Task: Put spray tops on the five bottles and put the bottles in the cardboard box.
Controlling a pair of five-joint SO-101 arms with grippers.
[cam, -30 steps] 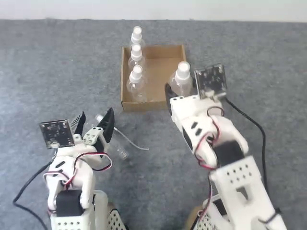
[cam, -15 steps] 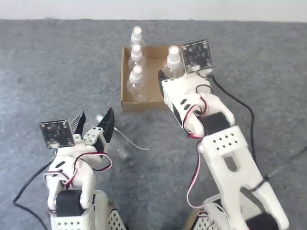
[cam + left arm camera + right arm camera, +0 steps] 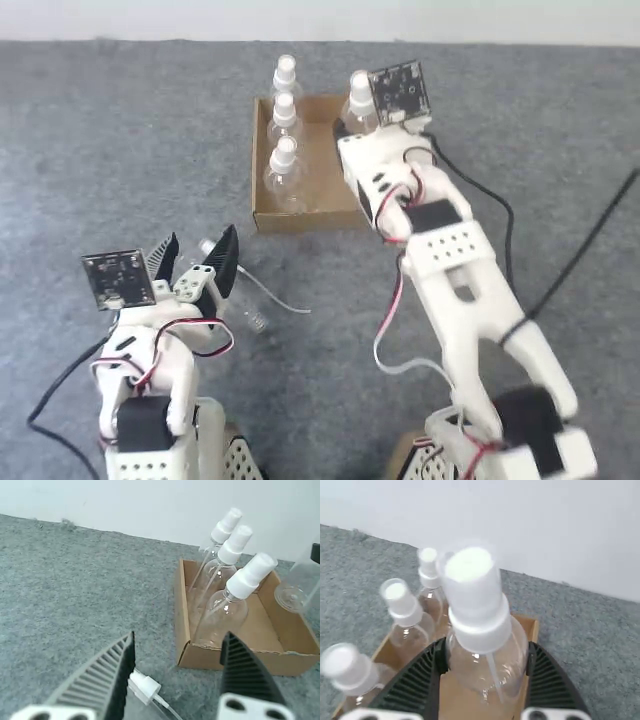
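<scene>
Three clear white-capped spray bottles [image 3: 284, 165] line one side of the brown cardboard box [image 3: 300, 222]. My right gripper [image 3: 485, 656] clamps a fourth bottle [image 3: 480, 630] above the box. My left gripper [image 3: 179, 641] gapes wide over the fifth bottle [image 3: 245, 300], which lies just outside the box.

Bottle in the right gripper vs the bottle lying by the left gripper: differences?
The held bottle stands upright; the lying bottle is on its side. The held bottle is clamped in the right gripper; the lying bottle is loose, by the open left gripper. The held bottle is over the cardboard box; the lying bottle rests on the carpet short of it. Both are clear.
</scene>
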